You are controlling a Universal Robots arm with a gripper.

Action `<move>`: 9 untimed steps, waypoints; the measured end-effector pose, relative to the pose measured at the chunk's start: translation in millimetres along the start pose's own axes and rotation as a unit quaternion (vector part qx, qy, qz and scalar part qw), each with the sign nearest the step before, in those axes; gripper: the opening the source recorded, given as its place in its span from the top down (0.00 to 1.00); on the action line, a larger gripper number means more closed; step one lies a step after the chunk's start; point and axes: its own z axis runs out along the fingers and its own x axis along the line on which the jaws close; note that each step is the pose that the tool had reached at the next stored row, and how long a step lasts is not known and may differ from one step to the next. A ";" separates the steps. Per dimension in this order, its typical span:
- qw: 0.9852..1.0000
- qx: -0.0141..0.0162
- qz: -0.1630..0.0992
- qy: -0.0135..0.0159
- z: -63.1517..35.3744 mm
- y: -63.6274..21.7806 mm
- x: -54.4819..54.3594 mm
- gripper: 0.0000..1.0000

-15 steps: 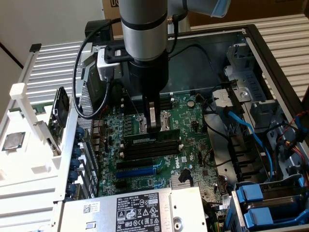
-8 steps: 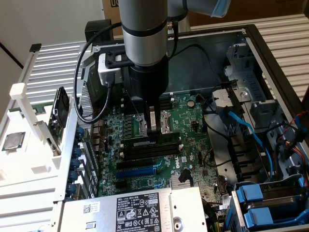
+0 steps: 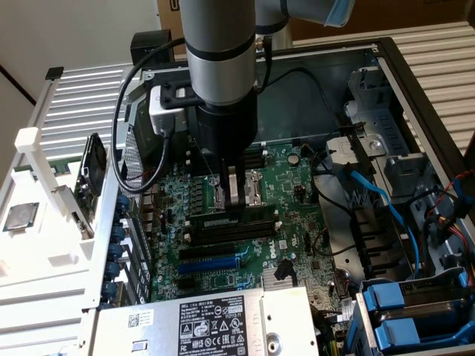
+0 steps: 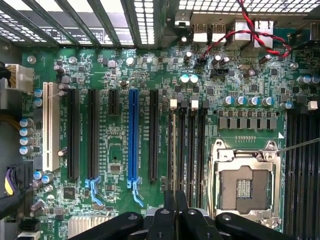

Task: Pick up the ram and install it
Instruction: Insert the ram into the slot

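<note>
Open computer case (image 3: 319, 89), middle of the motherboard (image 3: 297, 215): gripper (image 3: 236, 196) jaws narrow, clamping the ram (image 3: 256, 216) over the memory slots (image 3: 223, 234); insertion apparently in hand, needing square, even pressure.

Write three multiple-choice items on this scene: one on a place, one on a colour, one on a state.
1. The gripper is at: A the power supply; B the ram, at the memory slots; C the drive bays.
2. The expansion slot amid the black ones is: A red; B yellow; C blue.
3. The CPU socket is: A empty; B under a cooler; C holding a fan.
B: its tip sits at the ram. C: plain in the wrist view. A: bare contacts show.
</note>
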 end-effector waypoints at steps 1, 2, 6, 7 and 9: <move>1.000 0.000 0.000 0.000 0.2 0.4 0.1 0.88; 1.000 0.000 0.000 0.000 0.4 0.4 0.2 0.88; 1.000 0.000 0.000 0.000 1.6 0.5 0.6 0.88; 1.000 0.000 0.000 0.000 1.8 0.5 0.6 0.88; 1.000 0.000 0.000 0.000 2.2 0.5 0.6 0.88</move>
